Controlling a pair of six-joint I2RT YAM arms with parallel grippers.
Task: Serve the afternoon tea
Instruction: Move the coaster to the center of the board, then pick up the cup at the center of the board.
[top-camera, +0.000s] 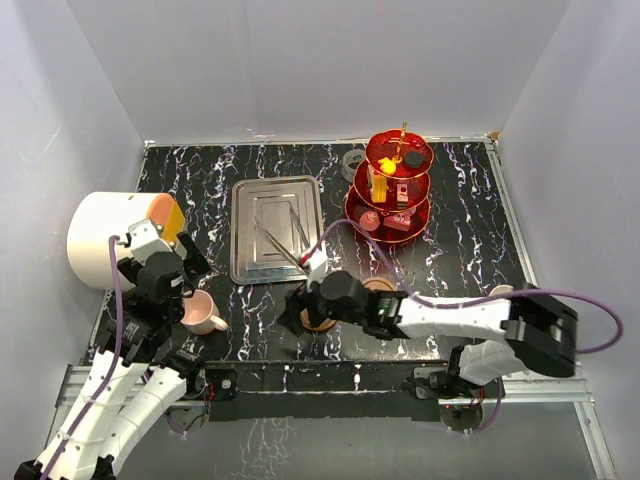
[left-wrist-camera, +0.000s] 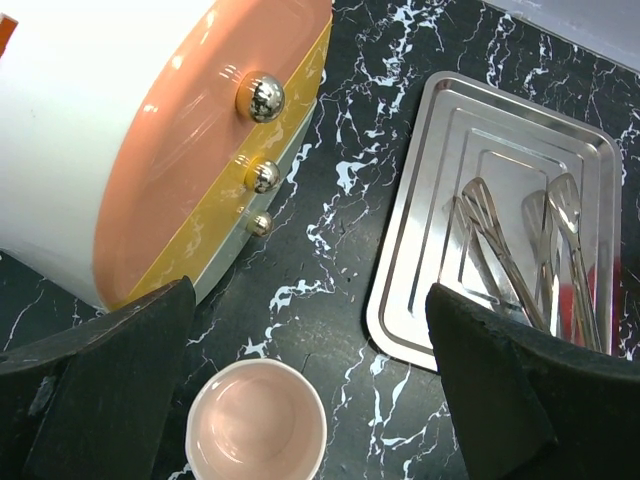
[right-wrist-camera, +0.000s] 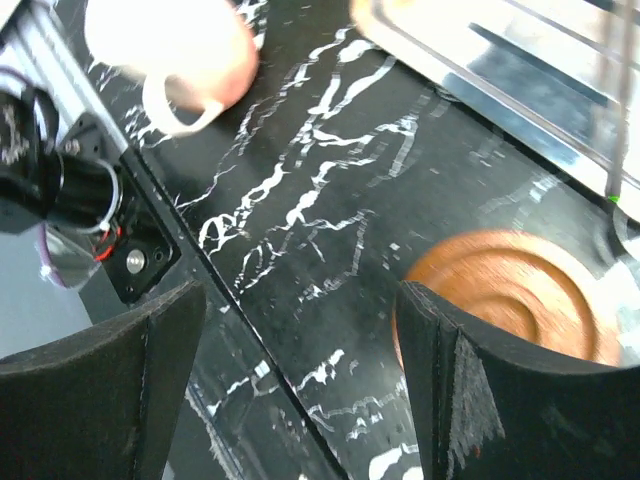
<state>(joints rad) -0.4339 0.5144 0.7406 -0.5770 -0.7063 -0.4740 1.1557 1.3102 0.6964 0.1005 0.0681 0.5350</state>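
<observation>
- While the left end effector (top-camera: 188, 272) hangs with its jaws spread wide well above and behind the small pale pink cup (top-camera: 201, 313) at the near left of the black marbled bench (top-camera: 460, 230), the overhead view shows the right end effector (top-camera: 298, 310) low at centre. It is touching or just beside a round brown saucer (top-camera: 320, 323); I cannot tell which.
- A second brown saucer (top-camera: 378, 285) lies just behind the right arm. The red see-through three-tier stand (top-camera: 397, 185) with a gold stem stands far right, small colourful sweets (top-camera: 377, 182) already on its tiers.
- The flat silver steel tray (top-camera: 275, 230) holding metal tongs (top-camera: 285, 243) sits mid-bench, and the big white drum (top-camera: 105, 240) with an orange face is at far left.
- From the left wrist, the pink cup stands upright and empty, below and between the two black fingers (left-wrist-camera: 100, 390). Neither touches it, and the left arm seems to be just waiting.
- From the right wrist, the fingers stand apart with only bare bench between them. The saucer lies flat beside, and partly behind, the finger on that view's right, held by nothing.
- The saucer's place near the front edge looks like a setting for a cup, so seating the pink cup on it seems the likely next step.
- I cannot surely pick out a blue cup.
</observation>
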